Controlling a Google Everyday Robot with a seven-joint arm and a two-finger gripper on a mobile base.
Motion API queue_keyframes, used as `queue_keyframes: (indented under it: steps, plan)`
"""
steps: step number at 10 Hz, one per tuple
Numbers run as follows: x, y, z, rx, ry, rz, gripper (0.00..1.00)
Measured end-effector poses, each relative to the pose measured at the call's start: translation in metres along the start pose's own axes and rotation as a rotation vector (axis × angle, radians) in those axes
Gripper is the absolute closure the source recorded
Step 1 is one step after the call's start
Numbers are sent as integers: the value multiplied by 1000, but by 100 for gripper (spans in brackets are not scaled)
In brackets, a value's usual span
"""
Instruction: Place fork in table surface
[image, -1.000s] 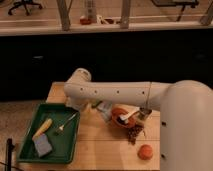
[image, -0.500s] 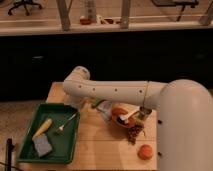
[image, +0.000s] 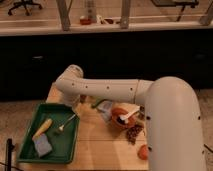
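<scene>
Wooden table (image: 102, 147) is sitting in front of a long dark counter (image: 150, 55), with a window ledge running above it and a small red item (image: 86, 21) resting on the ledge. White robot arm (image: 107, 90) is reaching in from the right across the table, bending at a rounded elbow over the table's back left corner and pointing down. Gripper (image: 79, 101) is hanging just under that elbow, near the back right corner of the green tray (image: 50, 106). It is mostly hiding behind the arm, so I cannot tell if it is open or closed.

Fork (image: 66, 123) is lying inside the tray near its right wall, angled, not on the bare table and apart from the gripper. Yellow oblong item (image: 42, 128) is lying left of the fork, and a grey-blue sponge (image: 42, 146) is sitting in front of it, both in the tray.

Right of the tray, a red bowl (image: 120, 119) is holding a white utensil (image: 129, 115). Green item (image: 100, 104) is lying left of the bowl, a little further back. Dark clustered item (image: 134, 133) is lying in front of the bowl, and an orange round fruit (image: 144, 151) is sitting near the front edge.
</scene>
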Motion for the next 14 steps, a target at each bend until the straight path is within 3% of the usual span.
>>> queue_keyframes:
  steps: [4, 14]
  plan:
    - [-8, -19, 17, 3, -33, 3, 20]
    - [-19, -25, 73, 17, -157, 42, 20]
